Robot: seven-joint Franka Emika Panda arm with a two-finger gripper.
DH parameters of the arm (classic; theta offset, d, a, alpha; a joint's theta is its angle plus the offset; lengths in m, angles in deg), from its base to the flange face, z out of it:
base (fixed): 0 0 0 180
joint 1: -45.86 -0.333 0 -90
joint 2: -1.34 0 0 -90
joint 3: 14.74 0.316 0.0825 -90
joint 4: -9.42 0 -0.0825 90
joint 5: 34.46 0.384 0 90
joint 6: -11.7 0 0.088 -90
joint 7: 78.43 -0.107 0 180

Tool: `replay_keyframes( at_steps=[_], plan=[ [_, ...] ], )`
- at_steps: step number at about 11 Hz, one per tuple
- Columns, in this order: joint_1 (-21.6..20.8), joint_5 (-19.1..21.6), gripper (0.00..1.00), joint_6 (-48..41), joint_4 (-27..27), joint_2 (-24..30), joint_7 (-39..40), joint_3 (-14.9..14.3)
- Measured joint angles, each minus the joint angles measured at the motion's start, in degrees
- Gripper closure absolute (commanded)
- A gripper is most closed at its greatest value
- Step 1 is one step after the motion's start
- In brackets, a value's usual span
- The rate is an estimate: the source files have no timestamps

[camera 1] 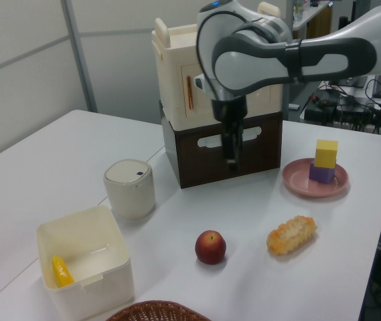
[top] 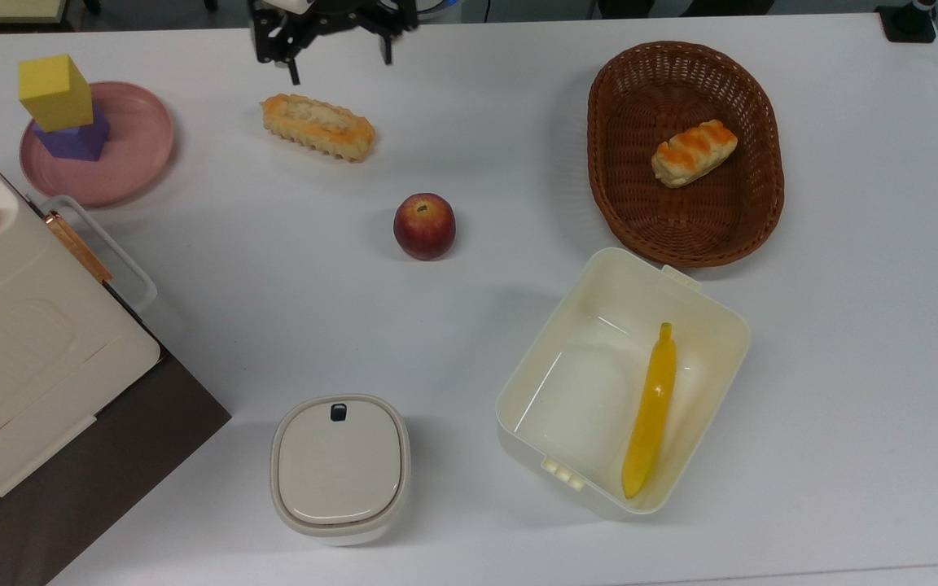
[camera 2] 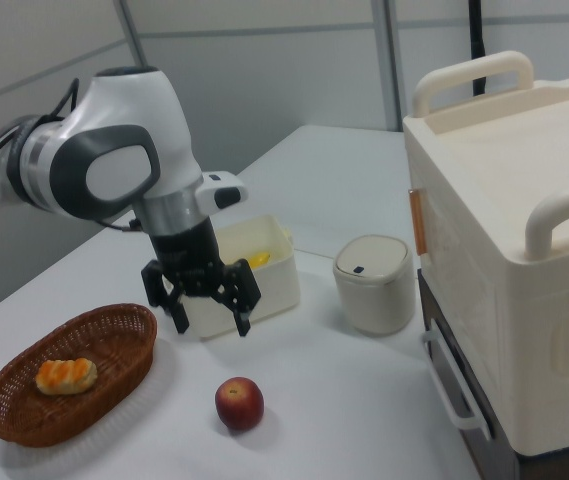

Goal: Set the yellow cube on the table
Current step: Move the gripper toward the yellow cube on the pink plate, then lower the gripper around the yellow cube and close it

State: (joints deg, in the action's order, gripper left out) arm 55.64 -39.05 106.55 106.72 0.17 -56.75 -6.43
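The yellow cube [top: 54,91] stands on a purple cube [top: 78,140] on a round pink plate [top: 139,150] at the top view's far left. In the left view the yellow cube [camera 1: 326,153] is at the right, on the plate [camera 1: 297,182]. My gripper [top: 340,63] hangs open and empty at the back edge of the white table [top: 273,309], well to the top view's right of the cube and just behind a long bread. The right view shows the gripper [camera 2: 211,322] with its fingers spread, above the table. In the left view the gripper [camera 1: 232,158] is edge-on.
A long bread [top: 318,126] lies just in front of the gripper, and an apple [top: 424,225] sits mid-table. A brown basket [top: 603,122] holds a bun. A cream box [top: 518,382] holds a banana [top: 650,411]. A lidded canister [top: 340,468] and a large cream case [top: 21,342] stand at the top view's left.
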Motion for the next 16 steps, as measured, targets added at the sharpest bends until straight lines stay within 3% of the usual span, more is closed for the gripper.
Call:
replay_keyframes(
  at_steps=[5, 8, 10, 14, 16],
  plan=[
    [1.43, 0.00, 0.00, 0.56, 11.69, 5.46, 23.90, -3.22],
    [1.44, 0.00, 0.00, 3.24, 17.55, 6.40, 28.57, -5.57],
    [1.88, -0.01, 0.00, 3.29, 17.42, 6.73, 28.57, -9.21],
    [3.14, -0.02, 0.00, 4.39, 15.38, 6.99, 28.12, -20.02],
    [3.38, -0.01, 0.00, 9.15, 13.76, 5.66, 24.18, -24.39]
  ],
)
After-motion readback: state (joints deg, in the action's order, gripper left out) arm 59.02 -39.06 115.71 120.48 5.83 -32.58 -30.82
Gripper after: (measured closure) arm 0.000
